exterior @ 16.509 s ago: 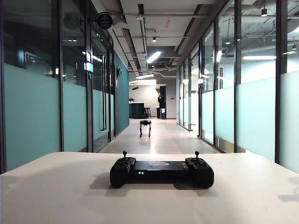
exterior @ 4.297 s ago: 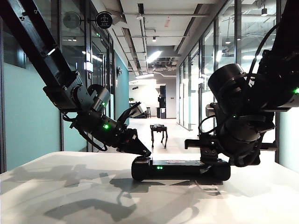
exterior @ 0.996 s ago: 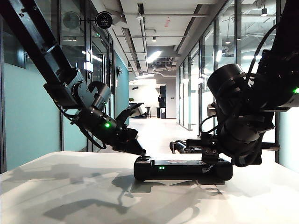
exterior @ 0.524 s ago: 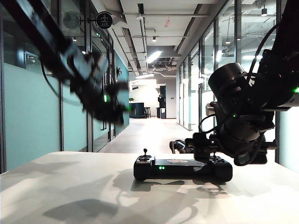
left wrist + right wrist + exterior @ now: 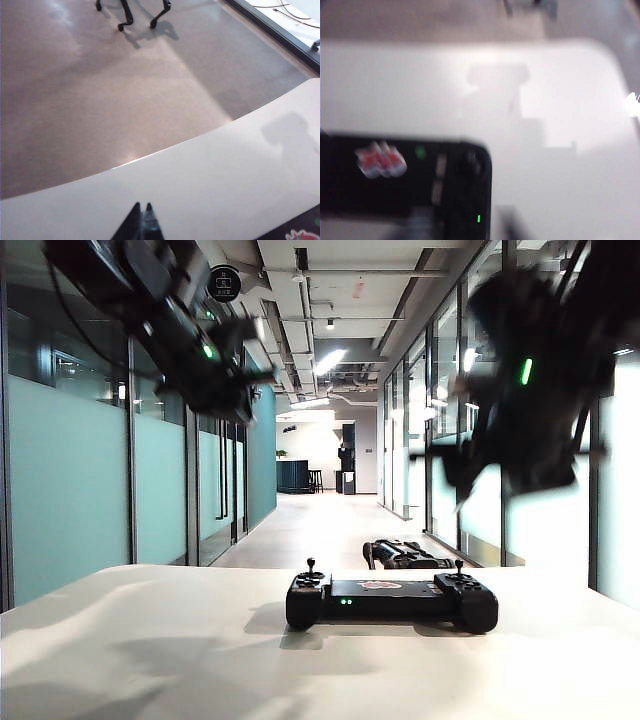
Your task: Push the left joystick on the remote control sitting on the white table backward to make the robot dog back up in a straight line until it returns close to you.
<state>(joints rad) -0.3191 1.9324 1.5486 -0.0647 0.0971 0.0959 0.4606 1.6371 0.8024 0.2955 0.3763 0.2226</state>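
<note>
The black remote control (image 5: pixel 390 601) lies on the white table (image 5: pixel 150 640), with nothing touching it. Its left joystick (image 5: pixel 310 568) stands upright and free. Just behind the table's far edge, the back of the robot dog (image 5: pixel 402 555) shows. My left gripper (image 5: pixel 255 365) hangs high above the table's left side, a blur in the exterior view. In the left wrist view its tips (image 5: pixel 141 207) are pressed together and shut, empty. My right gripper (image 5: pixel 450 465) is raised at the upper right, too smeared to read. The right wrist view shows the remote control (image 5: pixel 405 185) below, blurred.
Slim black legs (image 5: pixel 125 17) stand on the corridor floor beyond the table edge (image 5: pixel 165 152). The remote's right joystick (image 5: pixel 459 567) is also upright. Glass partition walls line the corridor on both sides.
Both arms have swung up and away from the remote. The left gripper has come off the left joystick. The remote has shifted right and the dog has come closer.
</note>
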